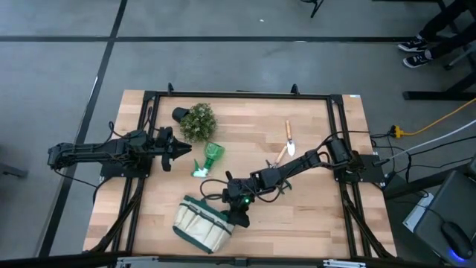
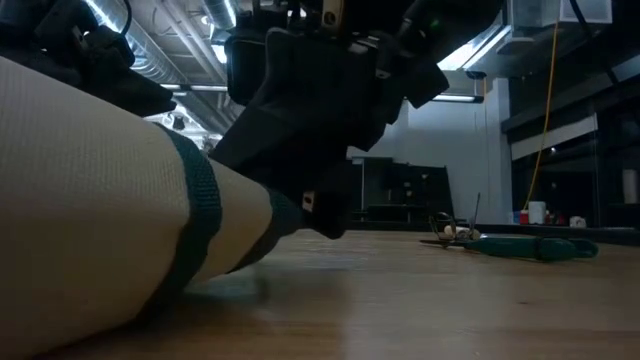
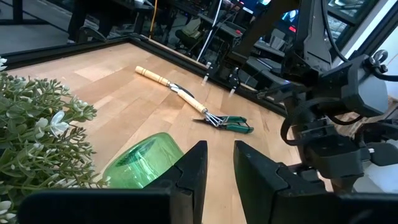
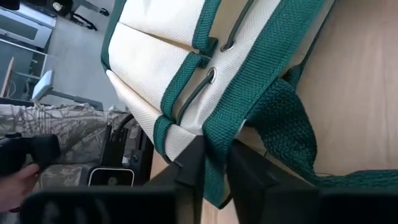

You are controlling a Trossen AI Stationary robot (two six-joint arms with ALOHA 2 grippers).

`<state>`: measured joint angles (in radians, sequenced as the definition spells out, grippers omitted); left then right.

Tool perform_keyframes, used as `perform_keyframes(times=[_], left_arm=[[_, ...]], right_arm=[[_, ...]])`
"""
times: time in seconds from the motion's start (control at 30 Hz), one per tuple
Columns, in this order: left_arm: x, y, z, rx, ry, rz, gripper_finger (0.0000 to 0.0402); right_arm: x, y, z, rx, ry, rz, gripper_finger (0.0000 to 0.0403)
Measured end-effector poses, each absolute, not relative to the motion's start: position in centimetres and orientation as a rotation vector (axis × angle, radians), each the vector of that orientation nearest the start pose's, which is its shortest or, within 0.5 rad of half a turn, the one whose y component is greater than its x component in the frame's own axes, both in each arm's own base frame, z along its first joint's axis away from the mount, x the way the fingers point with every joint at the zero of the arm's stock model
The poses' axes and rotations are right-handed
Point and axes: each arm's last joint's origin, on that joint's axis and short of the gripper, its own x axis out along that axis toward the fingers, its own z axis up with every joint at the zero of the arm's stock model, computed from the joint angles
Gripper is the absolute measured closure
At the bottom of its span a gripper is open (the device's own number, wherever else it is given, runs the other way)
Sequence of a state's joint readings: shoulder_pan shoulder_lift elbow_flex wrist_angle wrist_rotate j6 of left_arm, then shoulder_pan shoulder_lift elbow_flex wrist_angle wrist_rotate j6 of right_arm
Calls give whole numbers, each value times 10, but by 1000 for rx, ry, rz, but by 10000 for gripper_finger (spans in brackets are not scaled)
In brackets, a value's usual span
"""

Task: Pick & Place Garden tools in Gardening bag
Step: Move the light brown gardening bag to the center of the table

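Note:
The gardening bag (image 1: pixel 199 225), beige canvas with dark green trim, lies near the table's front edge. My right gripper (image 1: pixel 239 214) is shut on its green trim. Three garden tools lie on the wood. The wooden-handled one (image 1: pixel 289 138) and the green-handled shears (image 1: pixel 279 158) are right of centre. The green-and-white plastic piece (image 1: pixel 210 158) is in front of my left gripper (image 1: pixel 184 151). That gripper hovers at the table's left, its fingers a little apart with nothing between them (image 3: pixel 219 180). My right gripper pinches the bag's green rim band (image 4: pixel 214 146) between its two fingers (image 4: pixel 190 163). It comes slanting down from the table's right and far side. The bag's beige wall (image 2: pixel 90 200) rests on the table, and a green strap (image 4: pixel 292 137) lies slack on the wood beside the fingers.
A bushy green plant in a black pot (image 1: pixel 197 121) lies on its side at the far left, close to my left gripper. A black frame (image 1: pixel 238 94) runs around the tabletop. Bare wood lies between the bag and the tools (image 1: pixel 312 216).

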<state>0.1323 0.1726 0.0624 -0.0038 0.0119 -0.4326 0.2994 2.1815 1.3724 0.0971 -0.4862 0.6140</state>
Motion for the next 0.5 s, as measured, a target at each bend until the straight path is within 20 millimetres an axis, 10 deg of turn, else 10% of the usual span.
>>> perform_keyframes(times=[0.5], left_arm=[[105,14,171,-440,86,143,329]], right_arm=[[427,147,132,639,954,538,399]])
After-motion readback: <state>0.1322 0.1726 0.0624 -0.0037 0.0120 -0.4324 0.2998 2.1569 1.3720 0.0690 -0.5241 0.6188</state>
